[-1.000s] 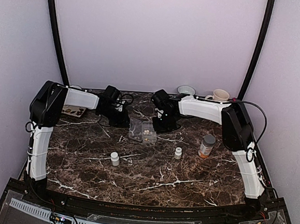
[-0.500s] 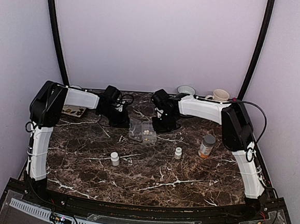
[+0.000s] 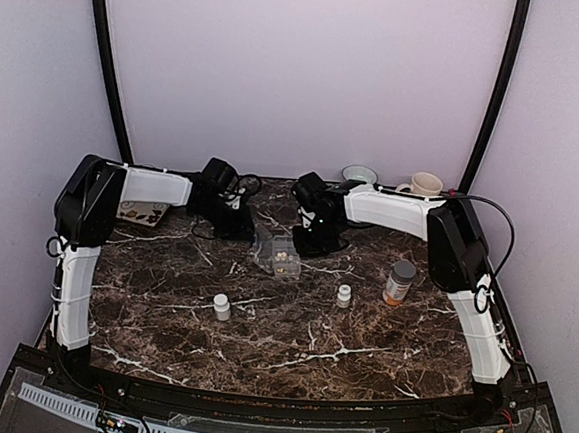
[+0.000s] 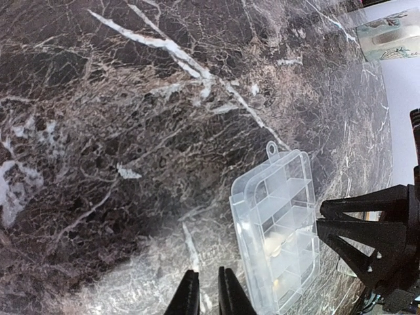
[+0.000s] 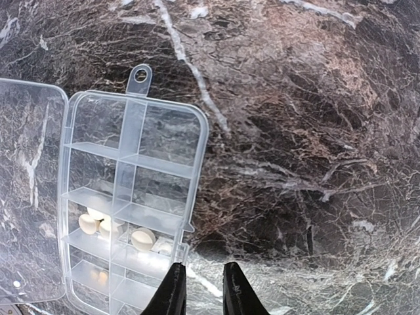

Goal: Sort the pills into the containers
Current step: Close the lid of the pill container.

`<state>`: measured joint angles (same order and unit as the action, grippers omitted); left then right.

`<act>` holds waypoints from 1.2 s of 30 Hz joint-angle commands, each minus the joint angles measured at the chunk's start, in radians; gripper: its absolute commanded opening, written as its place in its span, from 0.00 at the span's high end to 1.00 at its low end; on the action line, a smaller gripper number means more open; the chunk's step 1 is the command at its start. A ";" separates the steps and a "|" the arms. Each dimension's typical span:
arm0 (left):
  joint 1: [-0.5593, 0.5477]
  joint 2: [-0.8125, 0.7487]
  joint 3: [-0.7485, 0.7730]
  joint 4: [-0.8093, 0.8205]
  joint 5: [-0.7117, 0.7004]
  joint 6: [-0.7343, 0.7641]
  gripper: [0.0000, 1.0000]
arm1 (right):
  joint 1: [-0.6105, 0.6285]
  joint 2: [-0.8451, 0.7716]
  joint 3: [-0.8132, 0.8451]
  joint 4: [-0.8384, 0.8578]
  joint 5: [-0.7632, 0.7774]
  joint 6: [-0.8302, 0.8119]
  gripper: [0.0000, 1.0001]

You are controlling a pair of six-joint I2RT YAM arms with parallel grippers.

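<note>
The right gripper (image 5: pixel 200 289) was held with its fingers drawn close together. Only a narrow gap was left between the tips, and nothing could be seen in it (whether a tablet was hidden there could not be told). It was poised low, just beside one end corner of the clear pill box (image 5: pixel 131 197), probably so that the compartments at that end could be reached directly.

The left gripper (image 4: pixel 208 295) was likewise nearly pressed together and empty. It was kept over the bare marble table (image 4: pixel 98 164) near the box's other long side, raising the open lid to swing it shut.

The box lay flat between the two grippers on the far middle of the table, its open lid (image 5: pixel 29 184) tilted up alongside. In the right wrist view its long axis ran away from the fingers, with the hang tab (image 5: pixel 139 74) pointing away from them. A few cream tablets (image 5: pixel 143 237) were seen in the compartments nearer the gripper; those toward the tab looked unfilled.
</note>
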<state>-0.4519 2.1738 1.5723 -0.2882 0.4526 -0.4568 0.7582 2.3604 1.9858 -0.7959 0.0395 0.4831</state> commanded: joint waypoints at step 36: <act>-0.114 -0.027 0.149 -0.056 0.022 -0.032 0.86 | -0.013 -0.003 -0.019 0.059 -0.110 0.022 0.78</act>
<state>-0.5533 2.1578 1.6962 -0.3035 0.4614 -0.4870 0.7521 2.3619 1.9797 -0.7666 -0.0566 0.4953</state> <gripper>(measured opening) 0.140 0.216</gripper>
